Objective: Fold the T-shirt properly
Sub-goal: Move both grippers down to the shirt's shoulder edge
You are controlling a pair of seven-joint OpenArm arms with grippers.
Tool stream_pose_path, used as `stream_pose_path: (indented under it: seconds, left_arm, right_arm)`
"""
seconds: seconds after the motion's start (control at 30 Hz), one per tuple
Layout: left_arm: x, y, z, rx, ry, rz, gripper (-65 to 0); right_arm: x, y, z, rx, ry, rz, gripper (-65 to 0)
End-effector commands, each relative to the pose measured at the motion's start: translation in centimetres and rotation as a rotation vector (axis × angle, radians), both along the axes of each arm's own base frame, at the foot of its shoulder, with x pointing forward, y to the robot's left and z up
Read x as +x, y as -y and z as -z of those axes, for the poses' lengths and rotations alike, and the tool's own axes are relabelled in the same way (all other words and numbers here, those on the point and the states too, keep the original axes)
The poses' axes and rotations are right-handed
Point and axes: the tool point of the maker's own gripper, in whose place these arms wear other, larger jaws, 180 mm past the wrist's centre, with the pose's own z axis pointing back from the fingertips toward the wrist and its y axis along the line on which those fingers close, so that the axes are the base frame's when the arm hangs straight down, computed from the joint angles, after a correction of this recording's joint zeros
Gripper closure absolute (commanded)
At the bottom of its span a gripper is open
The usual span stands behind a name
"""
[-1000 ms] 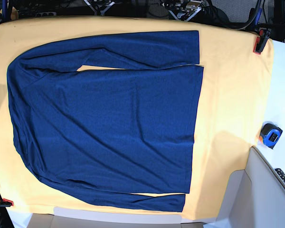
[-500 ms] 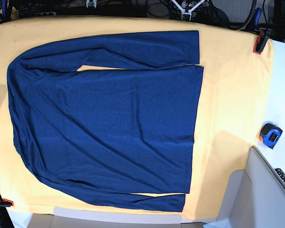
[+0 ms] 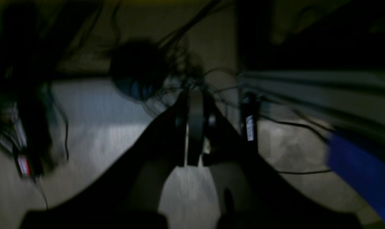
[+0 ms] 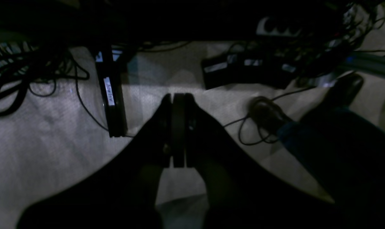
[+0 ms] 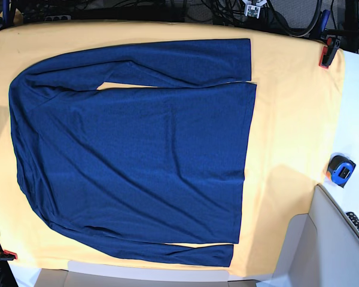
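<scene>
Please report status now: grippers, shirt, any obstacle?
Left gripper shut, right gripper shut, both off the table. Shirt flat, unfolded, on cloth. Nothing on it.

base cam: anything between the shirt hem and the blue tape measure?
Nothing. In the base view, only bare yellow-orange table cloth lies between the T-shirt hem and the blue tape measure at the right edge.

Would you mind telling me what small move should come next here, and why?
Probably bring both arms over the table and open them. The shirt lies flat and unfolded on the yellow cloth. The left end effector and right end effector are shut, empty, and looking at floor and cables, away from the shirt.
</scene>
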Motion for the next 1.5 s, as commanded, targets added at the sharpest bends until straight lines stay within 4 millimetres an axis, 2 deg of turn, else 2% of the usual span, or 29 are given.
stream_pose_path:
  seconds: [0.0,0.13,0.4,0.47,0.57,0.73,0.9,1.0,1.23,1.37,1.47]
  left_arm:
    - [0.0,-0.4,-1.2,0.014,0.028,0.011,0.0]
    - [1.6,-1.1,-4.5,0.034,0.064,0.066,0.0]
    - [5.9,1.1,-11.7,-0.12,0.113,0.138,0.0]
    - [6.2,1.3,-12.5,-0.141,0.12,0.148,0.0]
    - [6.4,1.3,-12.6,-0.157,0.119,0.136,0.0]
    - [7.3,1.4,-13.0,-0.171,0.148,0.126,-5.7]
    - [8.4,1.9,-13.6,-0.187,0.183,0.121,-12.0]
    - [9.3,2.1,-13.8,-0.231,0.193,0.088,-13.4]
    - [10.7,2.3,-14.1,-0.259,0.22,0.071,-13.5]
    - [10.8,2.2,-14.1,-0.26,0.223,0.071,-13.6]
    - [10.9,2.3,-14.1,-0.262,0.225,0.068,-13.6]
  right_arm:
    - [-0.2,0.3,-1.2,-0.009,0.024,-0.01,0.0]
    - [1.3,1.2,-4.6,-0.029,0.104,-0.042,0.0]
    - [6.8,0.4,-10.6,-0.026,0.3,-0.069,0.0]
    - [8.6,0.0,-12.2,-0.023,0.36,-0.076,0.0]
    - [10.9,-0.2,-14.4,-0.003,0.443,-0.052,0.0]
    - [13.9,1.4,-18.2,0.114,0.586,0.134,0.0]
    - [15.9,3.4,-20.3,0.263,0.695,0.306,-0.4]
    - [17.1,4.4,-21.3,0.317,0.726,0.351,-6.1]
    - [18.6,8.6,-24.8,0.431,0.838,0.508,-27.4]
    - [19.5,10.3,-26.2,0.581,0.875,0.591,-29.5]
    - [19.5,12.6,-26.1,0.714,0.921,0.731,-29.5]
